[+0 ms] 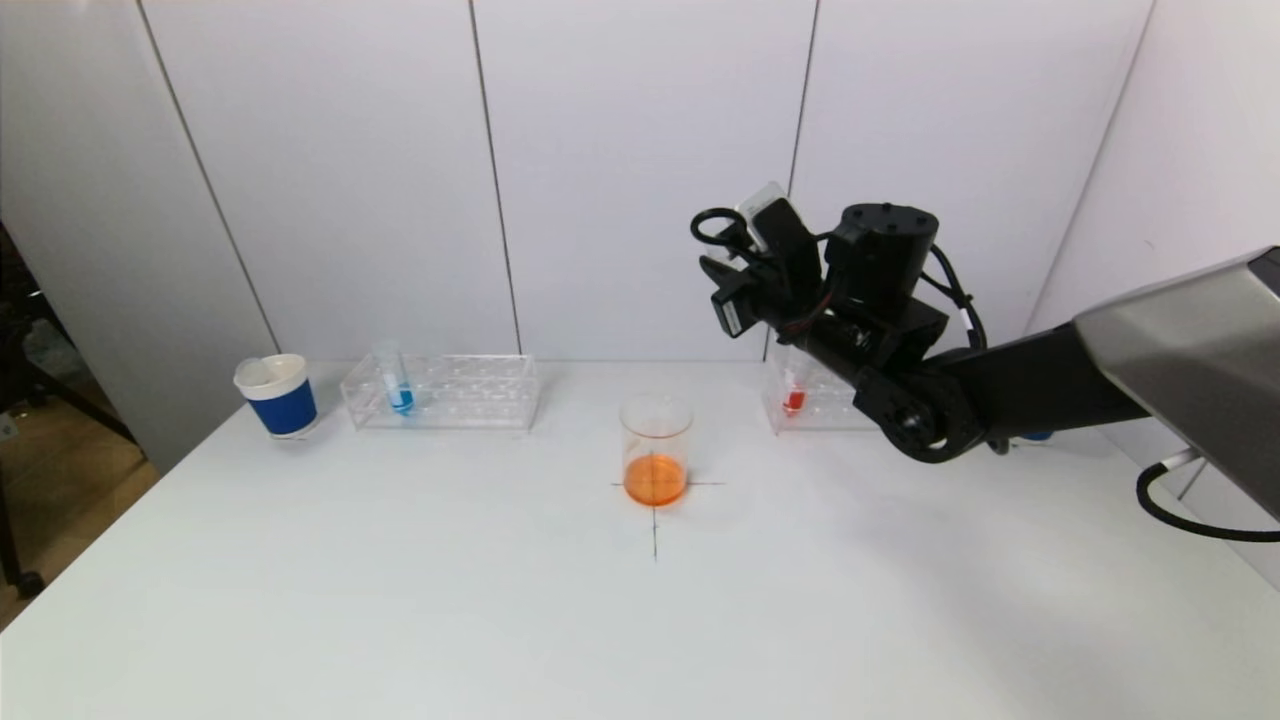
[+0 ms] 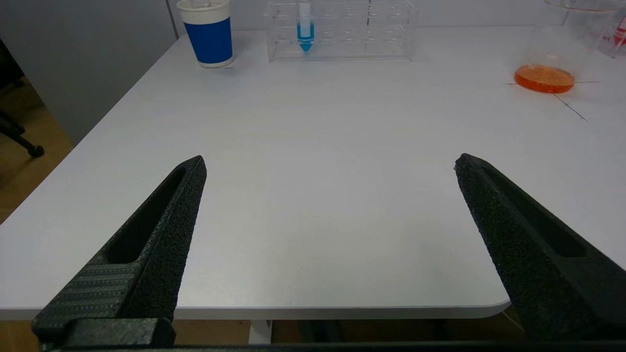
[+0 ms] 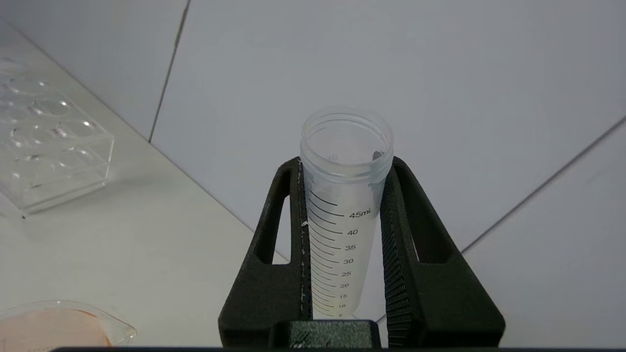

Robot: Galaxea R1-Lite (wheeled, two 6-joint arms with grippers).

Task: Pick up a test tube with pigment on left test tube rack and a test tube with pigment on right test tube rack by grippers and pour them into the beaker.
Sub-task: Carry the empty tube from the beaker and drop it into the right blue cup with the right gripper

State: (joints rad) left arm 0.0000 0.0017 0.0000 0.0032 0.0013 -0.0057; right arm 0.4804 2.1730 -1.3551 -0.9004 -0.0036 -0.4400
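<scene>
Item one: my right gripper [image 3: 342, 195] is clamping an emptied graduated test tube [image 3: 342, 215], raised above the right rack [image 1: 815, 400], which my arm is half hiding; a red tube [image 1: 794, 398] is showing there.

Item two: my left gripper [image 2: 330, 164] is gaping wide at the near edge, holding nothing.

Item three: the beaker [image 1: 656, 450], orange liquid inside, is sitting centre; the blue tube [image 1: 398, 385] is standing in the left rack [image 1: 470, 392].

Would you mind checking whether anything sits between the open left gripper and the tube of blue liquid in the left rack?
Nothing visible: only bare table lies between the left gripper and the blue tube.
</scene>
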